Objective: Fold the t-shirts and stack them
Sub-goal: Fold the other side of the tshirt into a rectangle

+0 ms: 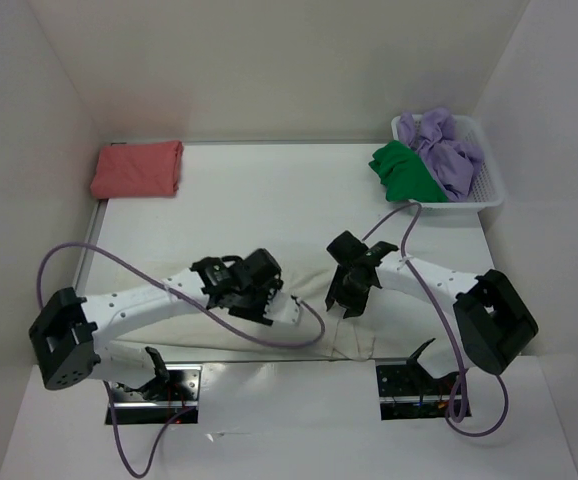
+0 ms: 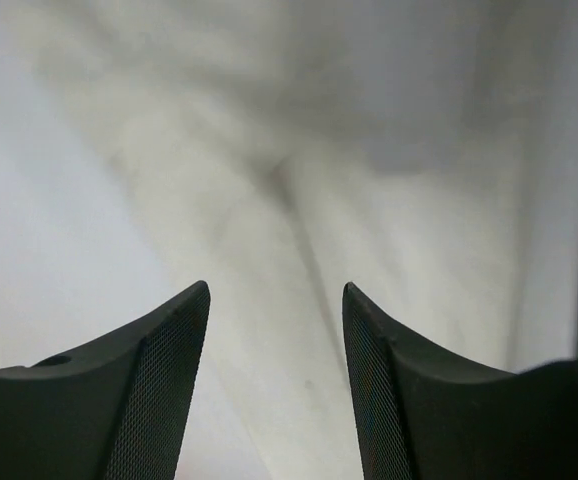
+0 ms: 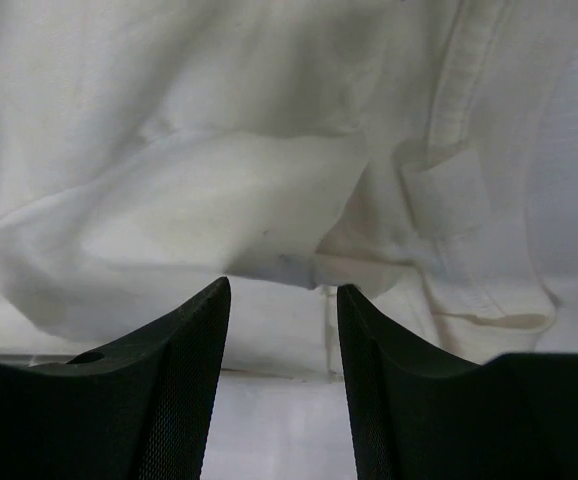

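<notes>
Top external view shows the white table (image 1: 299, 200) as the biggest thing, walled on three sides. Next in size is the cream-white shirt (image 1: 307, 283), spread loose and rumpled at about six o'clock on the table, close to the arm bases and partly under both arms. At about one o'clock sits the white mesh basket (image 1: 491, 192), holding the bright green shirt (image 1: 407, 172), which spills over its near-left rim, and the lavender-purple shirt (image 1: 447, 150), bunched beside it. At about ten o'clock the salmon-red shirt (image 1: 137, 169) lies as a tidy folded rectangle, well apart from everything else. Smaller again are the claws: the left gripper (image 2: 276, 300) hangs over the cream cloth with its fingers spread and nothing between them, and the right gripper (image 3: 282, 292) is likewise spread and empty, facing wrinkled cloth and a stitched hem band (image 3: 447, 195) at about two o'clock in its own view. By my judgement the cream shirt is the one in hand, flattened only in part. It looks light, limp and easily dragged, so it will sag and crease wherever it is lifted; a pinch on the doubled hem or seam near an outer corner should hold better than one on a single thin layer.
</notes>
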